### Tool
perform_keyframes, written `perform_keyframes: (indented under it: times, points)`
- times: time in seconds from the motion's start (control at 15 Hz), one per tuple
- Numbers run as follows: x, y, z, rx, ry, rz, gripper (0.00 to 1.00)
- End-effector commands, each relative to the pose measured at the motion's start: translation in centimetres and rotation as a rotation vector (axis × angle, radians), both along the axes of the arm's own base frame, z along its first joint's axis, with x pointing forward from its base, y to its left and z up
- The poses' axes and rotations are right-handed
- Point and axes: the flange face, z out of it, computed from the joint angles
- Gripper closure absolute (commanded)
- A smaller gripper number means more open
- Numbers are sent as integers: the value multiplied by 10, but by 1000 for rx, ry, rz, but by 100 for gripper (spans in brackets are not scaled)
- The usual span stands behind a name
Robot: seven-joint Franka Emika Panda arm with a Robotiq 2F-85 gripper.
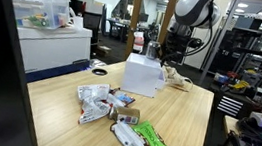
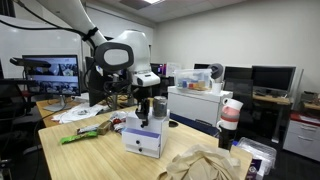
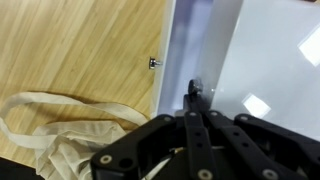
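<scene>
Wrist view — white box [image 3: 272, 55] under jaws

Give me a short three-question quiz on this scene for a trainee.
1. True or false: the hand is shut above the white box.
2. What lies beside the box? A) beige cloth bag B) kettle C) laptop
3. Fill in: the table has a top made of ____.
Key: 1 true; 2 A; 3 wood.
</scene>
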Motion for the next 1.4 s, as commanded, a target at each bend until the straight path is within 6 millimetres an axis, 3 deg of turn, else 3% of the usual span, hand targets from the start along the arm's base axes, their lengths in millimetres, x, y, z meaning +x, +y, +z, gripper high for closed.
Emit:
perform_keyframes:
  times: [0.0,0.53,0.8,1.33]
  points:
    - [-18,3,4,21,1,24,100]
    - [-32,-1,22,15,-19,21,100]
    - [-42,8,42,20,-63,55,100]
    - [-83,34,79,59,-97,144,100]
